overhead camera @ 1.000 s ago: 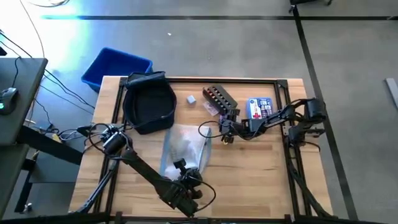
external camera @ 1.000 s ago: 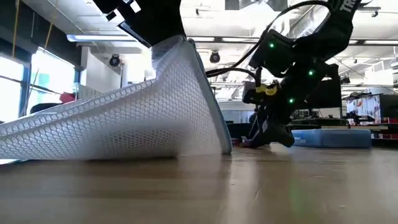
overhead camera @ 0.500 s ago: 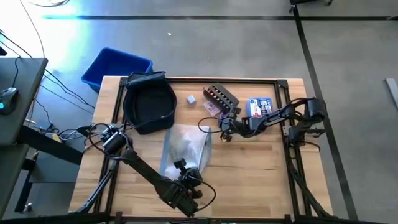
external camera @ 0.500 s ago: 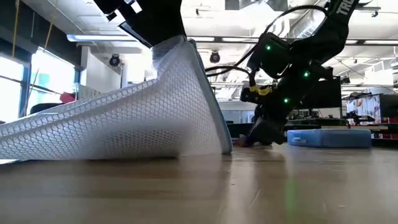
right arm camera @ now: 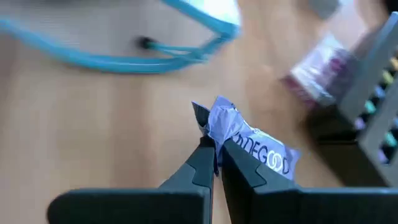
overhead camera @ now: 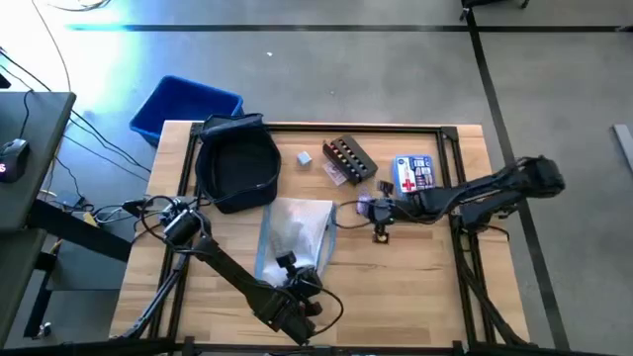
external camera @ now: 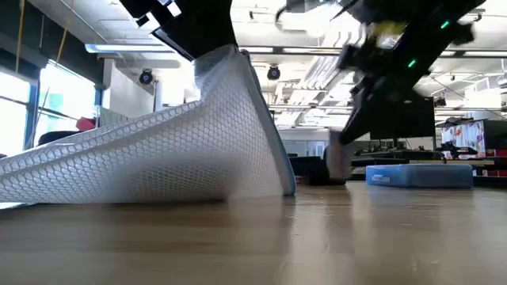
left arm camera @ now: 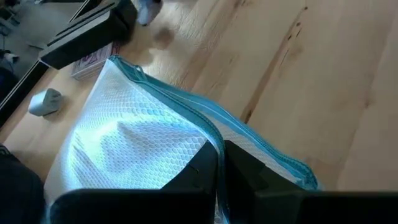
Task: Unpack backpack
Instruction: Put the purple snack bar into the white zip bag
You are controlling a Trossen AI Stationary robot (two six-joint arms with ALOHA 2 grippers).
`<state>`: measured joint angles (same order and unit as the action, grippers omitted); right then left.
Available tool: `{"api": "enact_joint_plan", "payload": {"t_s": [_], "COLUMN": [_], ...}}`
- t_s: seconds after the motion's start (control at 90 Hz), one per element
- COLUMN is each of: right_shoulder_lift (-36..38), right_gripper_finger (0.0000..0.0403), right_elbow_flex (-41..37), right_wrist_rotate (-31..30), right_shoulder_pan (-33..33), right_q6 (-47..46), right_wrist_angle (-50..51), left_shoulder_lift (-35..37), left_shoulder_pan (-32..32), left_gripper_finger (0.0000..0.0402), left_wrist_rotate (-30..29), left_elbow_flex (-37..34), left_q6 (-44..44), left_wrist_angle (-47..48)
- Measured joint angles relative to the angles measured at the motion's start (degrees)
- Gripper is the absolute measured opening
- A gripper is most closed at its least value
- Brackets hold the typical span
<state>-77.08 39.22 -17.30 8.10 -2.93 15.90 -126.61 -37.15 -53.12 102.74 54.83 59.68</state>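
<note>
- One backpack [overhead camera: 237,166] lies open at the table's [overhead camera: 415,287] far left corner, beside a blue bin [overhead camera: 183,107].
- Left gripper [left arm camera: 219,163] pinches the mesh pouch's [overhead camera: 295,232] near edge.
- Right gripper [right arm camera: 216,151], mid-table, clamps a small purple wrapper [right arm camera: 239,138].

My two arms are dark, near-black, built of slim tubular links with bulkier joint housings. Black cables loop loosely beside my left arm [overhead camera: 213,259] near its base. My right arm [overhead camera: 475,193] carries small green lights and a yellow marking near the wrist, seen from the low view. My fingers [right arm camera: 202,163] are matte black, flat-sided and taper to narrow tips.
</note>
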Motion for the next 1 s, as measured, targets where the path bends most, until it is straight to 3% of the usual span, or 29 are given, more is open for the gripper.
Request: {"api": "enact_joint_plan", "payload": {"t_s": [0.167,0.444,0.811,1.0], "right_shoulder_lift": [3.6,0.1,-15.2,-25.6], "right_gripper_finger": [0.0,0.0,0.0,0.0], "right_elbow_flex": [0.0,0.1,0.6,9.0], "right_wrist_rotate": [3.5,11.6,11.2,10.8], "right_shoulder_pan": [8.6,20.8,16.0,12.4], "right_q6": [-2.1,12.4,17.9,23.5], "right_wrist_angle": [-3.5,-31.9,-45.6,-47.2], "left_shoulder_lift": [0.0,0.0,0.1,0.2], "left_shoulder_pan": [0.0,0.0,-2.3,-4.0], "left_gripper_finger": [0.0,0.0,0.0,0.0], "left_wrist_rotate": [0.0,-0.1,-0.2,-0.1], "left_elbow_flex": [0.0,0.0,0.0,0.0], "left_q6": [0.0,-0.1,-2.5,-4.9], "left_wrist_angle": [0.0,0.1,3.4,3.5]}}
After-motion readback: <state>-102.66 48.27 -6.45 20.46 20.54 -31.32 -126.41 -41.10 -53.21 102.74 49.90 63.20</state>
